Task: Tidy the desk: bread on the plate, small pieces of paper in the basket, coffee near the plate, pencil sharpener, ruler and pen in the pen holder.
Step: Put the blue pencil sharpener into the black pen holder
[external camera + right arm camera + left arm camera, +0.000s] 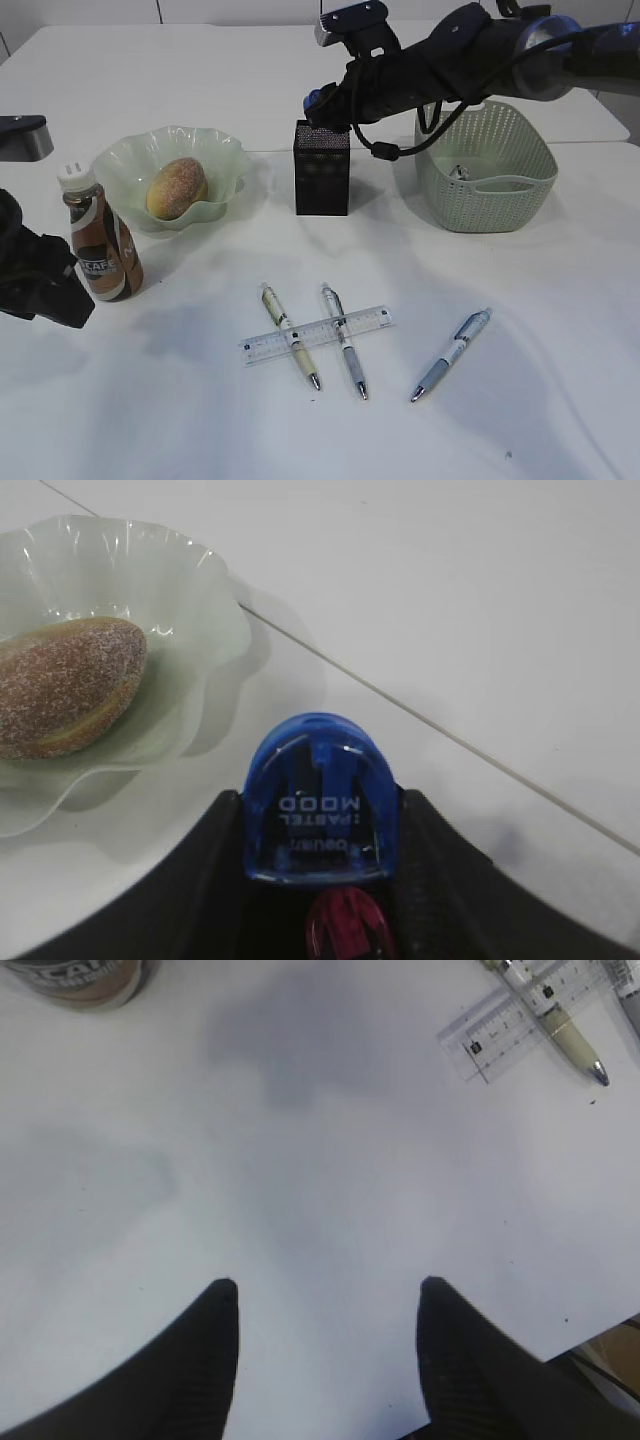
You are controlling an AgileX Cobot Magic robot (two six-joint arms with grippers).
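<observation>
Three pens lie on the white table [540, 400] toward the front: a cream pen [290, 336] and a grey pen [344, 340] both cross over the clear ruler [316, 335], and a blue-grey pen [451, 354] sits apart to the right. Behind them stands the black mesh pen holder [321, 169], with the right gripper [318, 103] hovering just above its top. From the right wrist view that gripper's jaws are pressed against both sides of the blue pencil sharpener [320, 802], which it holds clear of the table. Something reddish shows below the sharpener there, though I can't make out what it is. Left of the holder, the bread [177, 187] rests in the wavy pale green plate [225, 160], and the coffee bottle [102, 243] stands upright just beside the plate's front-left edge. On the right, the pale green basket [487, 202] holds what looks like a small scrap of paper [459, 172], hard to tell at this size. The left gripper [328, 1290] hangs low over bare tabletop near the front-left, its dark fingers [212, 1350] spread wide with nothing between them.
</observation>
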